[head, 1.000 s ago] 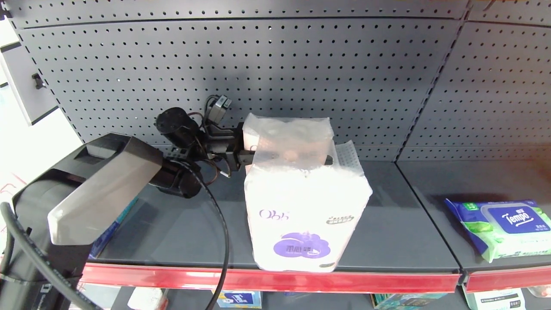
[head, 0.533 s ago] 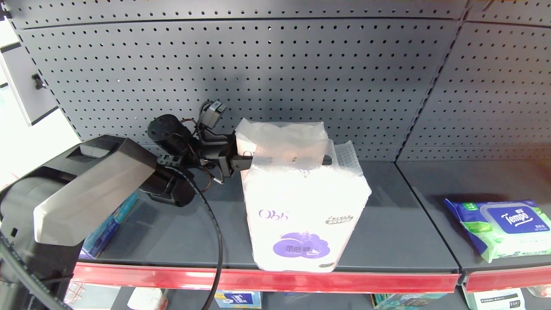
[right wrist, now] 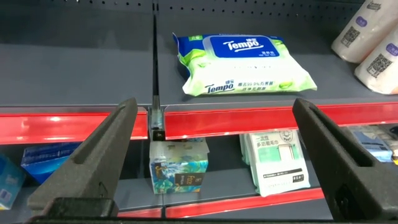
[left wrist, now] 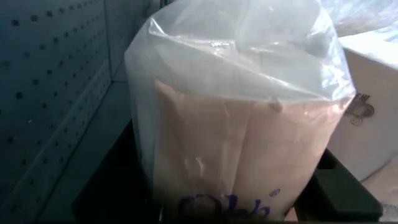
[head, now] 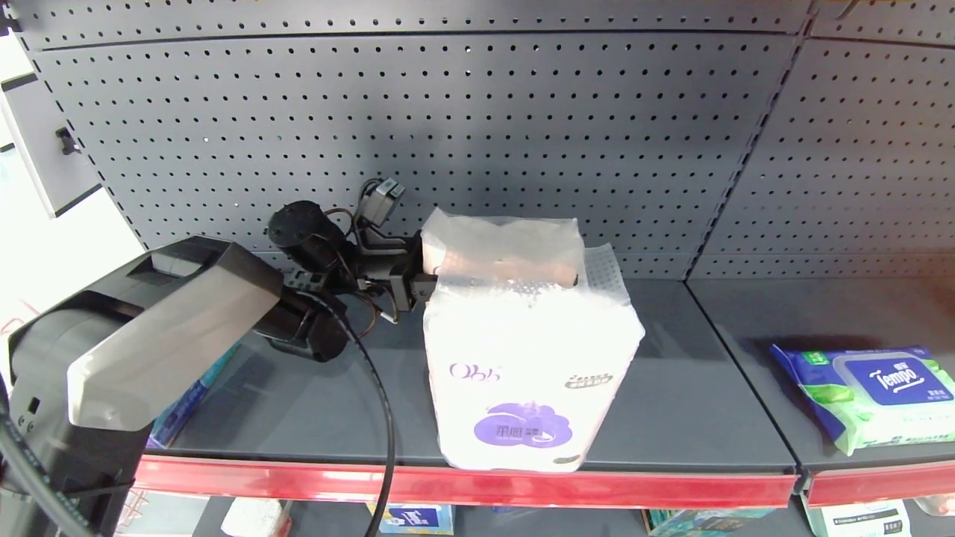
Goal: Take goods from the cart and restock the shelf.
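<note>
step, prob.: placing | left gripper (head: 501,281) clamped on pink tissue pack in clear wrap (head: 501,252), behind white-purple tissue pack (head: 530,373) (rear of grey metal shelf (head: 694,403)) | right gripper (right wrist: 214,107): jaws apart | next: set down, release w/o snagging wrap

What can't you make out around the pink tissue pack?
Base of the pink tissue pack: head view, hidden behind the white tissue pack; left wrist view, cut by the frame edge; shelf contact unclear.
Second finger of the left gripper: head view, hidden by that pack.
Blue packet: head view, mostly behind the left arm.
Lower-shelf goods: cut off by the head view's bottom edge.
</note>
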Motion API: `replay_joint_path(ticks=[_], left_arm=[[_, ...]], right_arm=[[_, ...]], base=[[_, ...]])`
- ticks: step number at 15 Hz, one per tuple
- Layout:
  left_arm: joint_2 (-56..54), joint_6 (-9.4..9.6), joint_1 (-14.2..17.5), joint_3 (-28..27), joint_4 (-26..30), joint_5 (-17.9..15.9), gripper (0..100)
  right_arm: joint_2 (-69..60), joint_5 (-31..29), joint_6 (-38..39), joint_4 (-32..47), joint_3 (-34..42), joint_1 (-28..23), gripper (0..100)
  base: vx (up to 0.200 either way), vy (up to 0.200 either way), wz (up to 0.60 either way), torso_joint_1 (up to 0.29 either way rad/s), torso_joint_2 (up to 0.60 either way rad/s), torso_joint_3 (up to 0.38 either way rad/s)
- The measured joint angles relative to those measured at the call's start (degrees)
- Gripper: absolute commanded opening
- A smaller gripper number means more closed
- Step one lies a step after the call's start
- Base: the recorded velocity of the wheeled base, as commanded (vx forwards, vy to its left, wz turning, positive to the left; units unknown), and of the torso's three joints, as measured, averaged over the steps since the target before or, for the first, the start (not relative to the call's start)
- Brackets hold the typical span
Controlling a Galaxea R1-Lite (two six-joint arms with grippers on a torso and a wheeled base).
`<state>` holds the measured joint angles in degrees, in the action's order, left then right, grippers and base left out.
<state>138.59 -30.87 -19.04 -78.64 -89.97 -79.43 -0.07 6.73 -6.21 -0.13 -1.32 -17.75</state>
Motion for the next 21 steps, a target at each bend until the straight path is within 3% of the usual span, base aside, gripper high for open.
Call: replay_joint_path(ticks=[2, 3, 7, 14, 21], left_arm=[[0.2, -0.15, -0.2, 0.0, 0.0, 0.1, 0], [0.3, -0.17, -0.3, -0.1, 0.0, 0.1, 100], [0.8, -1.12, 0.1, -0.4, 0.4, -0.2, 100], [-1.0, -3.25, 4.4, -1.6, 0.1, -0.1, 100], [-5.8, -3.40, 9.4, 3.5, 0.0, -2.8, 100]], right_arm=[[0.0, 0.0, 0.0, 0.0, 0.0, 0.0, 100], [0.0, 0.0, 0.0, 0.0, 0.0, 0.0, 100], [0.0, 0.0, 0.0, 0.0, 0.0, 0.0, 100], [0.0, 0.0, 0.1, 0.0, 0.0, 0.0, 100], [0.0, 0.0, 0.0, 0.0, 0.0, 0.0, 100]], base=[[0.000, 0.000, 0.00, 0.000, 0.00, 0.000], [0.000, 0.000, 0.00, 0.000, 0.00, 0.000], [0.000, 0.000, 0.00, 0.000, 0.00, 0.000], [0.000, 0.000, 0.00, 0.000, 0.00, 0.000], [0.000, 0.000, 0.00, 0.000, 0.00, 0.000]])
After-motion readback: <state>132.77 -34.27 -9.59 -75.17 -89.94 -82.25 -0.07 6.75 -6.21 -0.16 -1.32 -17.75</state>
